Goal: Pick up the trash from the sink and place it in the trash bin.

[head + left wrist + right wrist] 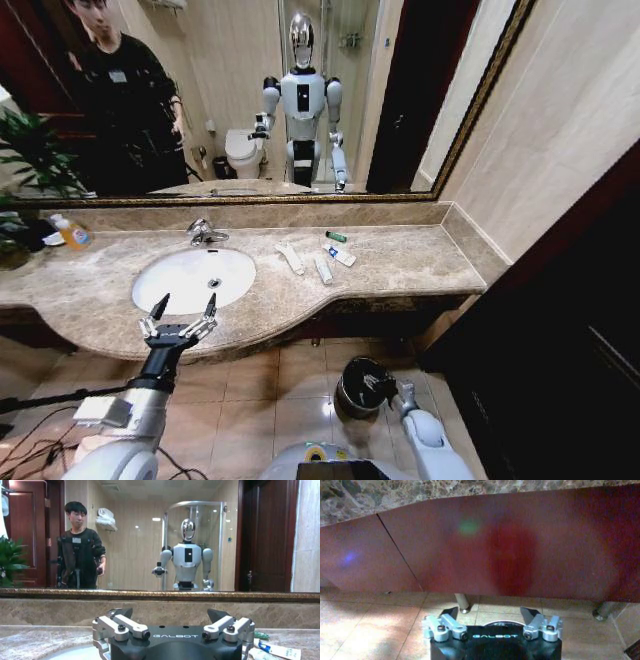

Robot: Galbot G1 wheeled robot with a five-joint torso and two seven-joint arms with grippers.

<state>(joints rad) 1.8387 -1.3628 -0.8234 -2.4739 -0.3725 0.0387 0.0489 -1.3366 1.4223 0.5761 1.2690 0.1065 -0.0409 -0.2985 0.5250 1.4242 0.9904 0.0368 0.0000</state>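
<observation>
Small litter (318, 257) – white tubes, sachets – lies on the marble beside the sink (193, 279). It looks light and slippery; pinch each piece mid-length. Left gripper (178, 323) hovers empty, fingers spread; right gripper (381, 384) – also spread – hangs over the trash bin (352, 391).

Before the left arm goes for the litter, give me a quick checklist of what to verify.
1. Left gripper jaws open: ok.
2. Left gripper empty: ok.
3. Trash reachable in the sink: not ok, it lies on the counter beside the basin.
4. Trash bin open-topped on the floor: ok.
5. Right gripper clear of bin: not ok, it hangs at the rim.
6. Bottle apart from the litter: ok.
</observation>
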